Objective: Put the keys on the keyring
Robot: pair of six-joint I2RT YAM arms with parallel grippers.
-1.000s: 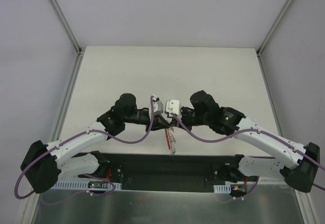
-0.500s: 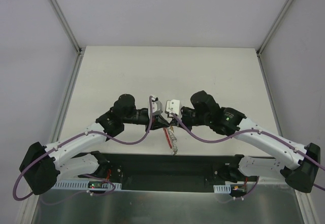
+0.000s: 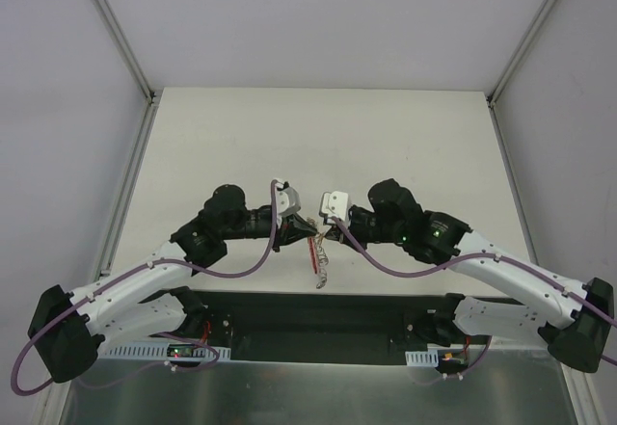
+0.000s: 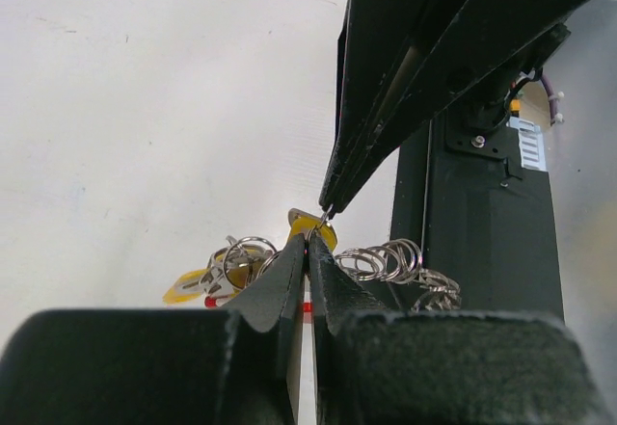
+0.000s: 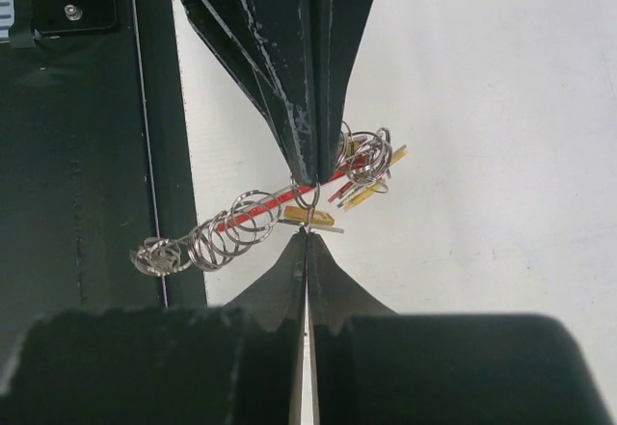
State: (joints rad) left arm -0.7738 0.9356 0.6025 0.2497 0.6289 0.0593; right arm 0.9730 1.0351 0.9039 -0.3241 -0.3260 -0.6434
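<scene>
The keyring point(image 5: 307, 197) is a bunch of silver rings with a red band point(image 5: 253, 215) and a chain of rings point(image 5: 198, 245). It is held well above the table between both grippers. My left gripper point(image 4: 308, 244) is shut on one of its rings. My right gripper point(image 5: 307, 233) is shut on the edge of a yellow-headed key point(image 5: 310, 218) that hangs at that ring. Other yellow keys point(image 5: 371, 192) sit in the bunch. In the top view the two grippers meet tip to tip, left gripper point(image 3: 305, 235), right gripper point(image 3: 325, 237), with the keyring point(image 3: 319, 261) dangling below.
The black base plate point(image 3: 318, 311) lies at the near table edge, right under the chain's end. White table point(image 3: 318, 146) stretches beyond the grippers. Purple cables loop off both arms.
Both grippers have barely moved, with the bunch between them. The left arm's elbow has dropped back. Both stay shut.
</scene>
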